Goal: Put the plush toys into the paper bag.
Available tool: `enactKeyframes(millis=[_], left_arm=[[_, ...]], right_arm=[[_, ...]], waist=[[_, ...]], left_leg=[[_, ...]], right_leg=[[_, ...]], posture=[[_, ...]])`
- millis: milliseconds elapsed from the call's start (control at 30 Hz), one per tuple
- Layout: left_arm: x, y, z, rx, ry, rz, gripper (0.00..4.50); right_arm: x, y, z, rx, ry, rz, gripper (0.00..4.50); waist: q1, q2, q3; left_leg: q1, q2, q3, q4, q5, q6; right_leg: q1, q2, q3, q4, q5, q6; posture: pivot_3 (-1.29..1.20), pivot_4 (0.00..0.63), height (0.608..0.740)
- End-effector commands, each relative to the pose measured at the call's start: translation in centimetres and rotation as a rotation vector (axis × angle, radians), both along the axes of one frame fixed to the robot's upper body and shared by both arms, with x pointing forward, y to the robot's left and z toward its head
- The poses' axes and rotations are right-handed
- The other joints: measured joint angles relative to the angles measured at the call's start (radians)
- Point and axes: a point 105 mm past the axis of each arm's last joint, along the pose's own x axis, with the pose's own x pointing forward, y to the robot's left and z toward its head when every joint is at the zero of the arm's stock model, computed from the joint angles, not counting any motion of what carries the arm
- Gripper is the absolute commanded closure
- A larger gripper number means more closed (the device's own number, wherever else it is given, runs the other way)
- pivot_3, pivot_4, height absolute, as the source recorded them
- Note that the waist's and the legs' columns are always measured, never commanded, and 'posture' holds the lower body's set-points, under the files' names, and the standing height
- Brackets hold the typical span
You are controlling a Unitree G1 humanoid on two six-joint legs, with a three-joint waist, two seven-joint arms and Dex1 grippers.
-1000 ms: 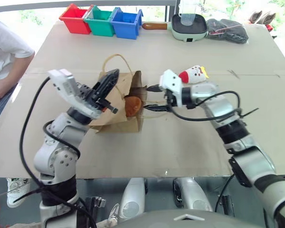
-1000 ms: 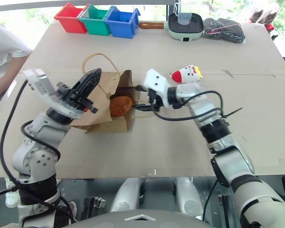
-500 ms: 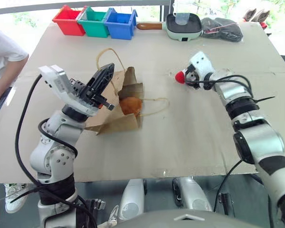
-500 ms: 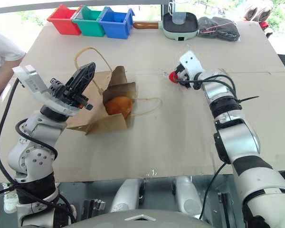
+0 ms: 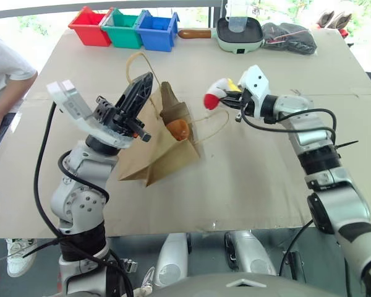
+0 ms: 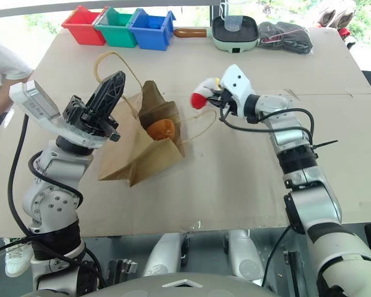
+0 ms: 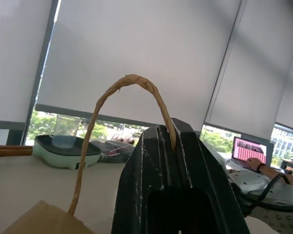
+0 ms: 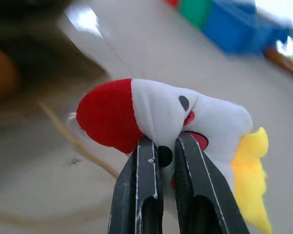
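The brown paper bag (image 5: 164, 151) is tipped up off the table, its mouth facing right. My left gripper (image 5: 144, 85) is shut on one twisted handle (image 7: 132, 83) and holds it raised. The orange-brown plush toy (image 5: 179, 129) sits inside the bag's mouth. My right gripper (image 5: 230, 99) is shut on the red-and-white plush toy (image 5: 215, 98), which hangs in the air just right of the bag's top. In the right wrist view the two fingers pinch the toy (image 8: 156, 114) at its belly, its red end toward the bag. The bag's second handle (image 5: 216, 127) droops to the right.
Red (image 5: 89, 26), green (image 5: 125, 28) and blue (image 5: 156, 29) bins line the far left edge. A pale green pan (image 5: 239, 34) holding a clear cup and a dark cloth bundle (image 5: 290, 38) sit at the far right. A person (image 5: 3, 68) sits at the table's left side.
My right gripper left the bag's mouth, shut on the red-and-white toy and carried it up and left toward the bag. My left gripper raised the handle, tipping the bag upright.
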Motion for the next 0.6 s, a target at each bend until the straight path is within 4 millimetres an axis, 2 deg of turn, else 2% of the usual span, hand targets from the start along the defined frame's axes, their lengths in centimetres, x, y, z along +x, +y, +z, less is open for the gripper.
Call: enactKeyframes(millis=[33, 100, 233, 333, 400, 600], left_arm=[[-0.4, -0.6, 0.8, -0.006, -0.035, -0.059, 4.50], [-0.4, -0.8, 0.8, -0.005, -0.033, -0.078, 4.50], [-0.1, -1.2, 0.7, 0.005, -0.030, -0.092, 4.50], [0.0, -1.5, 0.6, 0.024, -0.034, -0.087, 4.50], [0.2, -1.8, 0.5, 0.036, -0.040, -0.074, 4.50], [0.0, -2.4, 0.0, 0.028, -0.038, -0.041, 4.50]], right_arm=[[-2.6, 1.5, 1.5, -0.008, -0.028, 0.075, 4.44], [-3.0, 2.4, 1.4, -0.015, -0.025, 0.084, 4.44], [-3.9, 3.8, -0.3, -0.107, -0.048, 0.155, 4.44], [-5.6, 5.0, -0.1, -0.067, -0.001, 0.303, 4.44], [-6.6, 5.5, -0.5, -0.109, -0.001, 0.390, 4.44], [-7.1, 8.9, -1.9, -0.188, -0.056, 0.521, 4.44]], waist=[[0.000, 0.000, 0.000], [0.001, 0.000, 0.000], [0.001, 0.000, 0.000], [0.001, 0.000, 0.000], [0.001, 0.000, 0.000], [-0.004, 0.000, 0.000]], left_leg=[[0.000, 0.000, 0.000, 0.000, 0.000, 0.000], [0.000, 0.000, 0.000, 0.001, 0.000, 0.000], [0.000, 0.000, 0.000, 0.001, 0.000, 0.000], [0.000, 0.000, 0.000, 0.001, 0.000, 0.000], [0.000, 0.000, 0.000, 0.001, 0.000, 0.000], [0.001, 0.000, 0.000, 0.001, 0.000, 0.000]], right_leg=[[0.000, 0.000, 0.000, 0.000, 0.000, 0.000], [0.000, 0.000, 0.000, 0.000, 0.000, 0.000], [0.000, 0.000, 0.000, 0.000, 0.000, 0.000], [0.000, 0.000, 0.000, 0.000, 0.000, 0.000], [0.000, 0.000, 0.000, 0.000, 0.000, 0.000], [0.000, 0.001, 0.000, 0.000, 0.000, 0.000]], posture=[[0.00, 0.150, 0.740], [0.00, 0.150, 0.740], [0.00, 0.150, 0.740], [0.00, 0.150, 0.740], [0.00, 0.150, 0.740], [0.00, 0.150, 0.740]])
